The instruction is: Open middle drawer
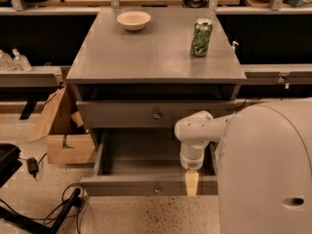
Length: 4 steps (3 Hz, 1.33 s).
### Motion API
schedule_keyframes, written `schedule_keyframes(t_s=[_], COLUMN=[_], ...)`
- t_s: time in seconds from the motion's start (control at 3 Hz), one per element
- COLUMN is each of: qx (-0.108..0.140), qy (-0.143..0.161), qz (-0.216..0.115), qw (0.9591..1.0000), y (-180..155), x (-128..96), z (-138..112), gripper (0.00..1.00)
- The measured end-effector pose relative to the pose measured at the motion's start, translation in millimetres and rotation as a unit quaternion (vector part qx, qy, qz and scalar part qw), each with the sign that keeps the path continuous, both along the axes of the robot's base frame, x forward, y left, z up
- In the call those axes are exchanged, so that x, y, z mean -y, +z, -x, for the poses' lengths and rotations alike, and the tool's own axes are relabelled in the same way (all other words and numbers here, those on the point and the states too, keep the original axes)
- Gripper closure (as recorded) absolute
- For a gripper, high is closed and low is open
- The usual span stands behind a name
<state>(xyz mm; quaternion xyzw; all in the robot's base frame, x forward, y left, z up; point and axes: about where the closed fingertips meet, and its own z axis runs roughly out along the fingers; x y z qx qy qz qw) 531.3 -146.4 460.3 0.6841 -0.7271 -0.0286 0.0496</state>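
- We see a grey wooden cabinet (146,57) facing us, with a pale bowl (133,19) near the back left of its top and a green drinks can (202,37) upright toward the back right. The two are well apart.
- Under the top, the upper drawer (117,115) is shut, and its round knob (156,115) sits at the centre of its front.
- The middle drawer (141,160) is just below it and stands wide open, drawn out toward us. Its plain grey inside holds nothing we can make out.
- A small knob (157,189) sits at the centre of its flat front.
- The robot's white arm (195,133) reaches in from the right and turns downward over the right part of the open drawer.
- The gripper (192,183) points straight down, with its tan tip over the drawer's front edge, right of the small knob.
- The gripper is released, but we cannot tell whether it touches the front.
- The robot's large white body (268,169) fills the lower right and hides the cabinet's right side.
- A cardboard box (68,140) sits on the speckled floor (146,216) to the left of the cabinet, and black cables (58,211) lie nearer us.
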Motion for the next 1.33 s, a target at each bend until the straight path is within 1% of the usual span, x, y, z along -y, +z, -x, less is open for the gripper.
schedule_keyframes(t_s=[0.33,0.67,1.0,1.33], qx=[0.019,0.044,0.076,0.104], qy=[0.009,0.02,0.038,0.058], qz=[0.013,-0.005,-0.038,-0.066], qw=[0.9997,0.9988,0.9957,0.9906], y=[21,31,33,29], x=[5,11,17,25], z=[-15,-35,-60,-85], gripper=[0.19,0.41,0.65,0.88])
